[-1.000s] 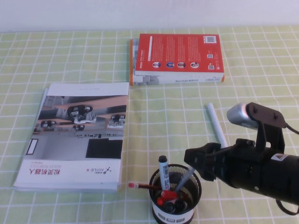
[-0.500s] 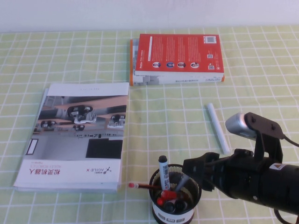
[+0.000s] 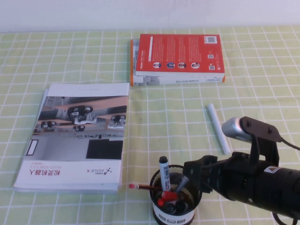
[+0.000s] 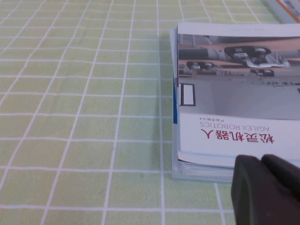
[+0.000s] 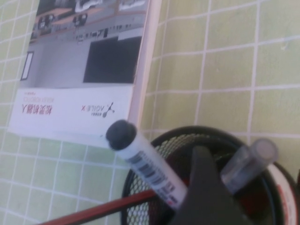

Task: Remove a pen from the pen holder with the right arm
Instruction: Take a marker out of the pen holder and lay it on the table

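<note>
Looking down from the high camera, we are seeing a green checked tablecloth (image 3: pixel 178 117) with a black mesh pen holder (image 3: pixel 161 211) standing at its near edge, in front of the robot. The holder is carrying a black-capped marker (image 3: pixel 164 172), a grey pen (image 3: pixel 185 180) and a red pencil (image 3: pixel 143 186) leaning out toward the robot's left. The right gripper (image 3: pixel 194 172) is reaching in from the right and hanging at the holder's rim, just beside the grey pen. A white pen (image 3: pixel 218 129) is lying on the cloth beyond it. To the left a booklet (image 3: pixel 79 136) is lying flat, its cover reading "AGILE·X" upside down beside red Chinese characters. A red book (image 3: pixel 180 54) with a barcode in one corner is resting at the far side. Turning to the left wrist camera, we are reading "AGILEX ROBOTICS" under those characters. The left gripper (image 4: pixel 263 164) is showing as a dark shape just beside that end of the booklet, and we cannot tell its state. Turning to the right wrist camera, we are finding the right gripper's jaws standing apart over the holder's mouth, clamping nothing. The grey pen is lying between them, and the marker, showing a barcode label, is leaning just beside.
</note>
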